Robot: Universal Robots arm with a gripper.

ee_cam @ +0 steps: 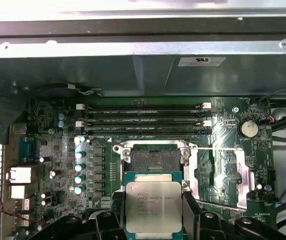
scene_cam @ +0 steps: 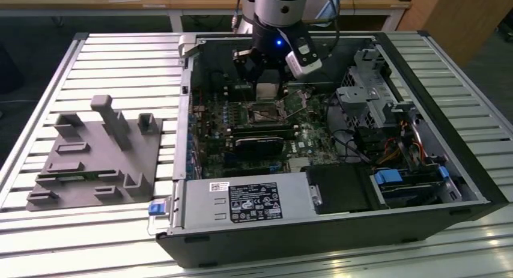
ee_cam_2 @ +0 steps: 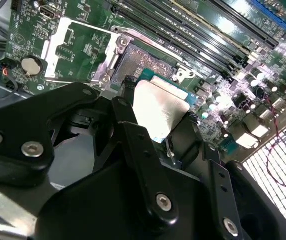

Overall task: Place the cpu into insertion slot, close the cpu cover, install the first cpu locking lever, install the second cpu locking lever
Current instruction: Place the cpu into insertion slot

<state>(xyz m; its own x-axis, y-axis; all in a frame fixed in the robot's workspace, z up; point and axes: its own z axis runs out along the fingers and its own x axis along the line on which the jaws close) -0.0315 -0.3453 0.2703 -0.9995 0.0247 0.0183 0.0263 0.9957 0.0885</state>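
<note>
My gripper (scene_cam: 268, 81) hangs inside the open computer case, shut on the cpu (ee_cam: 153, 206), a flat square chip with a dull silver top. Black fingers (ee_cam: 114, 212) press its two opposite edges. In the first wrist view the cpu hovers just short of the insertion slot (ee_cam: 152, 157), whose dark centre is uncovered. In the second wrist view the cpu (ee_cam_2: 158, 106) is tilted a little, near the insertion slot (ee_cam_2: 139, 65). The cpu cover (ee_cam: 217, 172), a silvery frame, lies swung open flat beside the slot, as the cpu cover (ee_cam_2: 78, 47) also shows. In the exterior view the insertion slot (scene_cam: 263, 114) lies just below the gripper.
Long memory slots (ee_cam: 143, 117) run just beyond the socket. A black module (scene_cam: 261, 143) and the labelled power-supply box (scene_cam: 252, 201) lie nearer the case front. A drive cage with cables (scene_cam: 373, 101) fills the exterior view's right. A grey fixture plate (scene_cam: 96, 152) sits on the slatted table.
</note>
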